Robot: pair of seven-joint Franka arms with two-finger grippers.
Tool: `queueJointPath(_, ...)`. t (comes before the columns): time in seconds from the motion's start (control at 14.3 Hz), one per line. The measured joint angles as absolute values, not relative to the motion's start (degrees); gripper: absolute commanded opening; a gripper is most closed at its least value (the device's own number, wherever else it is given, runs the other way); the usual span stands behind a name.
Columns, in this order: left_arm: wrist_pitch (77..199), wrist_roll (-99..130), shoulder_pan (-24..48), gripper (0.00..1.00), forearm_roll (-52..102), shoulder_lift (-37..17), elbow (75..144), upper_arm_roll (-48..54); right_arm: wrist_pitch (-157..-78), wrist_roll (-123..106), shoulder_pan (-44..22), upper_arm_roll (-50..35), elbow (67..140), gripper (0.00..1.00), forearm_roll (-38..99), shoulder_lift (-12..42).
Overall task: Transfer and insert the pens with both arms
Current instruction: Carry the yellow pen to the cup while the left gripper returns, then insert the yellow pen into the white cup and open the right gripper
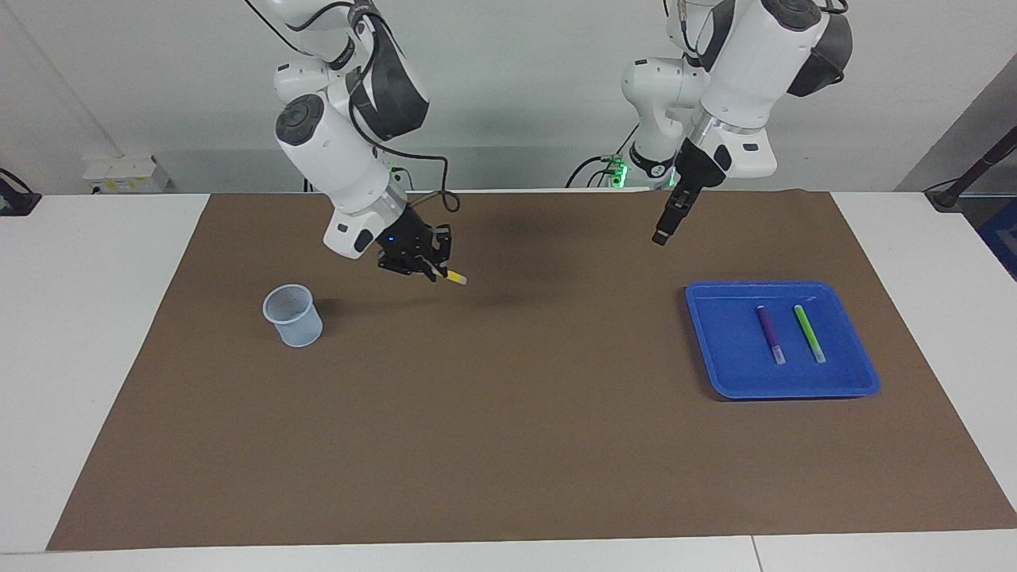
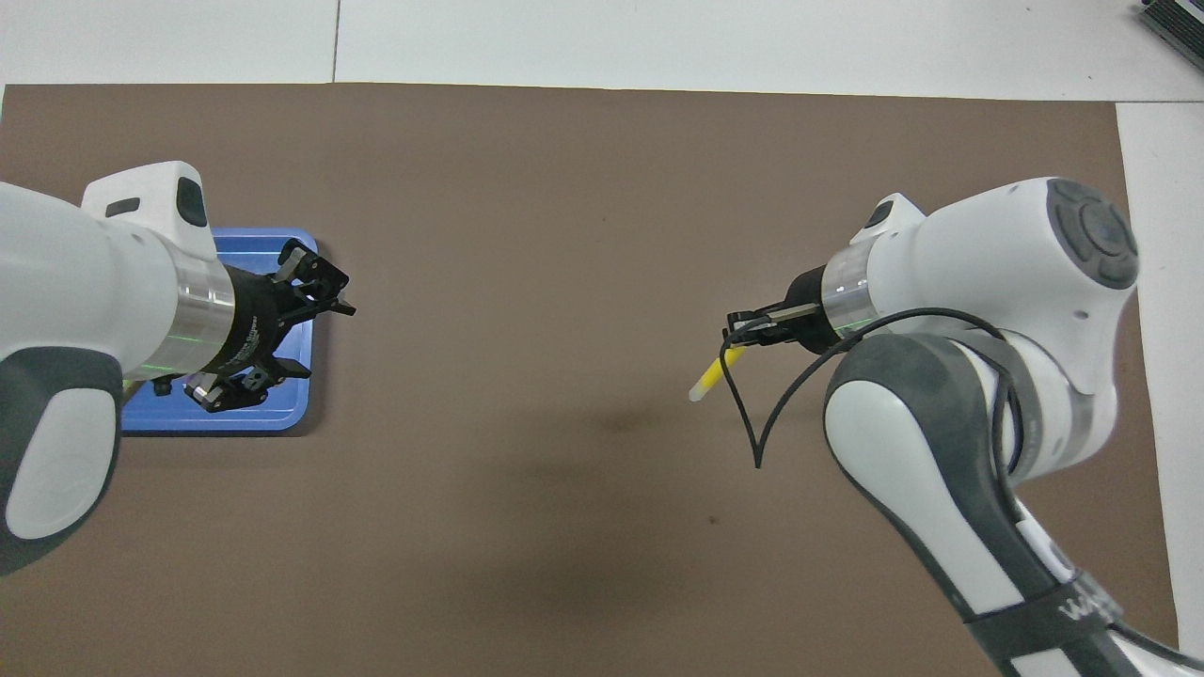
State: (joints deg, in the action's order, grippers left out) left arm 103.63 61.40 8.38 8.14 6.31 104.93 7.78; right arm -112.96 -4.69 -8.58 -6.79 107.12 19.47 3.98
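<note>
- A brown mat (image 1: 508, 445) covered most of the white desk (image 1: 87, 334), and nothing lay on the mat between the cup and the tray.
- One pale mesh-patterned cup (image 1: 293, 315) stood upright on the mat toward the right arm's end of the desk.
- One blue tray (image 1: 715, 349) sat on the mat toward the left arm's end, well apart from the cup.
- There were three pens: the purple pen (image 1: 768, 334) and the light green pen (image 1: 810, 333) lay side by side in the tray, apart from each other.
- The right end effector (image 1: 429, 266) was clamped on the yellow pen (image 1: 455, 276), held in the air over the mat near the cup, cap end pointing out and down.
- The left end effector (image 2: 282, 329) hung over the tray's edge with its fingers spread and nothing between them.
- Two smaller arms with green-lit bases (image 1: 628, 171) stood at the robots' end.
</note>
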Motion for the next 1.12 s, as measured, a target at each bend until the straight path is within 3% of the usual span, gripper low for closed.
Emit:
queueJointPath(0.49,103.4,24.9,-2.5,0.68,9.8,8.9,110.1,7.4,-103.5,-38.1,-1.7,-6.7,102.0,0.00,-1.9,2.5)
queueJointPath(0.84,106.1,7.6,-9.0,0.68,10.2,9.3,114.1,7.2,-104.0,-45.2,-0.4,-6.8,103.0,0.00,-6.0,2.4)
queueJointPath(1.12,109.5,0.3,-11.2,0.68,10.2,8.0,116.4,7.2,-110.8,-50.0,2.5,-6.8,109.2,0.00,-6.6,0.8)
